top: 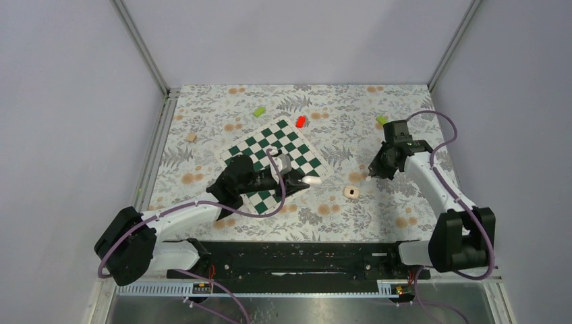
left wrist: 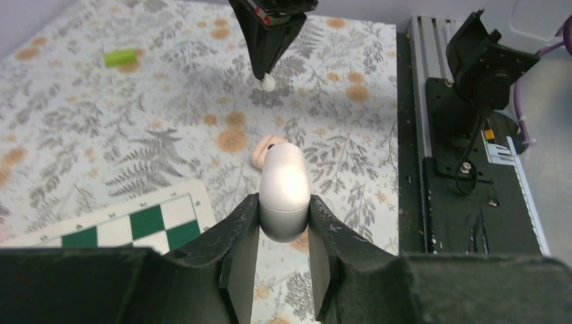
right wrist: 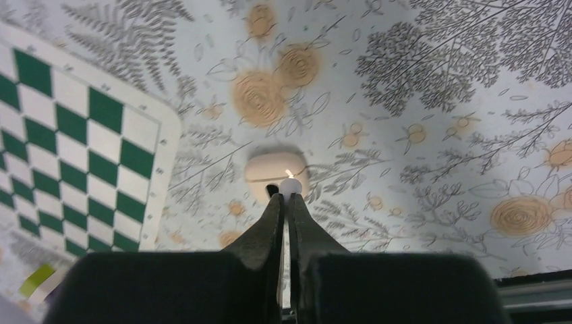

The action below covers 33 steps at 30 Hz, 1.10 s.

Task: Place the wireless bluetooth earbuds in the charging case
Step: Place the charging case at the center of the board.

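My left gripper is shut on a white oval charging case, held just off the chessboard's right corner; in the left wrist view the case sticks out between the pads of the gripper. A beige rounded box lies on the floral cloth just beyond it, and shows in the left wrist view too. My right gripper is shut on a small white earbud, pinched at the tip of the gripper, behind and to the right of the beige box. That earbud also shows in the left wrist view.
A green-and-white chessboard lies left of centre. A red block, two green blocks and a tan block sit towards the back. The black base rail runs along the near edge.
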### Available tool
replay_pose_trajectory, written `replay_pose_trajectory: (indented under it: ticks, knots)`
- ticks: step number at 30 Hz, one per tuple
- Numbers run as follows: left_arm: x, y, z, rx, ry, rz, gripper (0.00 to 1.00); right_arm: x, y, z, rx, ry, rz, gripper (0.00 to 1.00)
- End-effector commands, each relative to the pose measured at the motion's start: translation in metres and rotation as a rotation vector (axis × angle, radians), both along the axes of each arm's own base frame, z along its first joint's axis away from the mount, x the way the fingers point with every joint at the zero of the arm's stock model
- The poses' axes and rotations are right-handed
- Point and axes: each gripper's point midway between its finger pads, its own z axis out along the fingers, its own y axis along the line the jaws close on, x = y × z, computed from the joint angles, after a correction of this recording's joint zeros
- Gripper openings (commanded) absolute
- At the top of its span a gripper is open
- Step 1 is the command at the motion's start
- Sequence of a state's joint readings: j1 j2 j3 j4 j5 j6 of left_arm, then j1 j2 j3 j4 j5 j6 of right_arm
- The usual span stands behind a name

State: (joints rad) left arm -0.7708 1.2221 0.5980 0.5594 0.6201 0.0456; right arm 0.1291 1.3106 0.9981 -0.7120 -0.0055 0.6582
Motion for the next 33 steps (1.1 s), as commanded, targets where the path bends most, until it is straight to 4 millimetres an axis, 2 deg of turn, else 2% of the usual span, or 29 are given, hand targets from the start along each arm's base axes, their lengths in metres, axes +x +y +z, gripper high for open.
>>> replay_pose_trajectory:
  ticks: [1,5,7,13,18,20,27,29,33]
  knots:
    - [-0.005,0.003,-0.001,-0.015,0.019,0.013,0.00,0.016,-0.027,-0.029,-0.142,0.004,-0.057,0.00]
    - [-0.007,0.002,-0.006,-0.011,0.028,0.004,0.00,0.016,-0.030,-0.056,-0.158,0.080,-0.048,0.01]
    - [-0.006,0.002,-0.006,-0.011,0.024,0.006,0.00,0.014,-0.028,-0.064,-0.152,0.101,-0.046,0.05]
    - [-0.004,0.000,-0.007,-0.005,0.016,-0.001,0.00,0.010,-0.030,-0.073,-0.161,0.112,-0.034,0.17]
    - [-0.003,-0.003,-0.006,-0.005,0.016,-0.006,0.00,0.006,-0.028,-0.082,-0.153,0.137,-0.020,0.17]
    - [-0.002,-0.003,-0.005,-0.007,0.015,-0.006,0.00,0.005,-0.027,-0.084,-0.150,0.138,-0.019,0.13]
    - [0.000,-0.005,-0.008,0.014,0.035,-0.005,0.00,0.005,-0.020,-0.076,-0.106,0.105,-0.011,0.00]
    - [-0.001,-0.008,-0.011,0.042,0.079,-0.019,0.00,0.006,-0.010,-0.065,-0.048,0.068,0.015,0.00]
    - [-0.001,-0.014,-0.011,0.110,0.211,-0.033,0.00,0.008,0.012,-0.026,0.072,-0.061,0.075,0.00]
